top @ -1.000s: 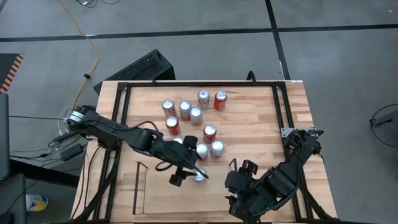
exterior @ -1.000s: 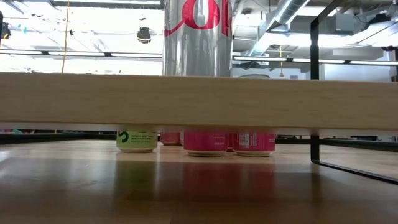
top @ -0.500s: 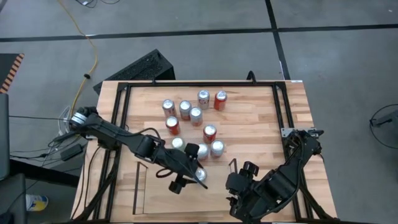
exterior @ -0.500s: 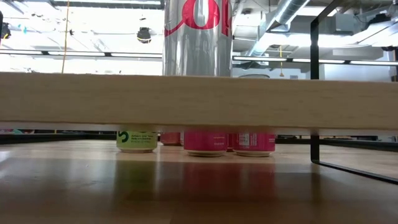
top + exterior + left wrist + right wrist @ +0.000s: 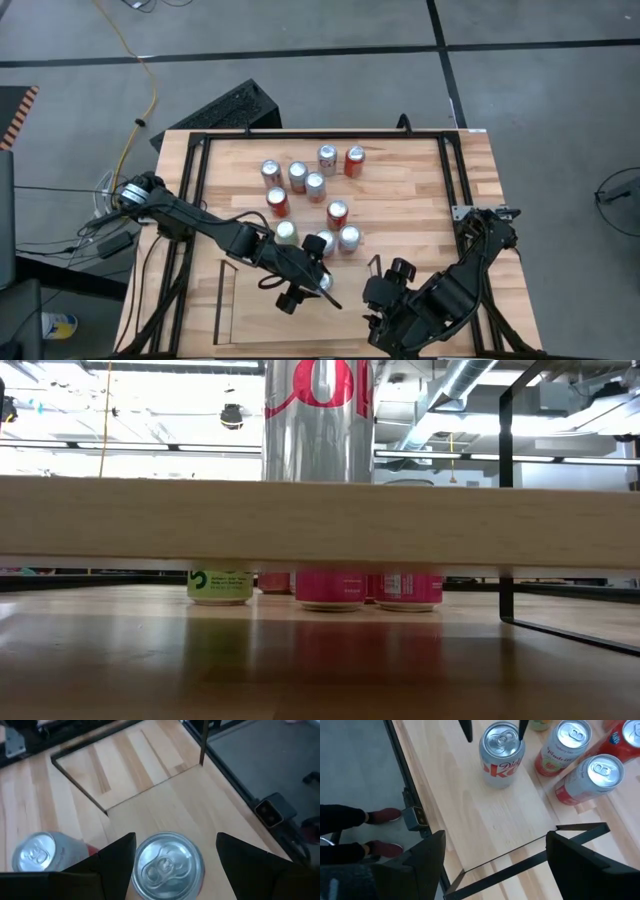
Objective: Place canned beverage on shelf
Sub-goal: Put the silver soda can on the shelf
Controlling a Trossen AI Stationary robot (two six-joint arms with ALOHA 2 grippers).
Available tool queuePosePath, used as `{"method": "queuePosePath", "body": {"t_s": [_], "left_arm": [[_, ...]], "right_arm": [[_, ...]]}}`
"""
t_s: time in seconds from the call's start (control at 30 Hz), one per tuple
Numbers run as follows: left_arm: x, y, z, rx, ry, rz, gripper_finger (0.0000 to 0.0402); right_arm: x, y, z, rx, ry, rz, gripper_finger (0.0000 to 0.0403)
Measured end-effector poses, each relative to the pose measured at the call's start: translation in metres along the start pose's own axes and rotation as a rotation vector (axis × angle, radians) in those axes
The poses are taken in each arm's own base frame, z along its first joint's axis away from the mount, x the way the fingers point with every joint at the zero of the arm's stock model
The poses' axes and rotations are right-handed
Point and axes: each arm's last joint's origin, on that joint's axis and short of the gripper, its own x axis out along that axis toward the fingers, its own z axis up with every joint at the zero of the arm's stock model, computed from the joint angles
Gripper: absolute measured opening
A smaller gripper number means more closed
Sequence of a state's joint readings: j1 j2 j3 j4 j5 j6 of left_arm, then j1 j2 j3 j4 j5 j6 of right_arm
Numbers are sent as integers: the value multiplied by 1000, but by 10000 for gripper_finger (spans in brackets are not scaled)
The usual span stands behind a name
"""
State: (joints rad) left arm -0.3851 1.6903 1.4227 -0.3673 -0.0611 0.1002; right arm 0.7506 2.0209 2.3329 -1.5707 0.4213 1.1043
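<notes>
On the table's left half, the left arm reaches diagonally across the wood toward the near middle. The left gripper (image 5: 322, 285) stands over a silver can (image 5: 321, 281) there; in the left wrist view the two dark fingers (image 5: 116, 854) flank the can's top (image 5: 167, 866), one on each side, spread wider than the can, with a slight gap visible on both sides. The right wrist view shows the fingertips at the can's rim; whether they touch it cannot be told. The can stands upright on the wood, with red lettering on its side.

The shelf (image 5: 225, 305) lies at the near middle of the table: a low wooden board on thin black legs. Its board is bare wood around the silver can in the high view. The silver can stands on the shelf, between its black legs.

Beyond the can, toward the middle, a green-topped can (image 5: 287, 232) and a pair of silver-topped cans (image 5: 338, 240) stand near the left arm's forearm. Farther back a cluster of red and silver cans (image 5: 300, 176) occupies the far middle. Bare wood lies between the silver can and the table's near edge.

At the near right, the right gripper (image 5: 385, 290) hangs with fingers spread wide and nothing between them, well apart from the silver can.
</notes>
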Motion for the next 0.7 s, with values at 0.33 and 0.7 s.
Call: {"method": "queuePosePath", "body": {"t_s": [0.33, 0.7], "left_arm": [[0, 2, -2, 6, 24, 7, 266], [0, 3, -3, 19, 32, 50, 337]], "right_arm": [[0, 0, 0, -6, -3, -2, 315], [0, 0, 0, -5, -6, -3, 315]]}}
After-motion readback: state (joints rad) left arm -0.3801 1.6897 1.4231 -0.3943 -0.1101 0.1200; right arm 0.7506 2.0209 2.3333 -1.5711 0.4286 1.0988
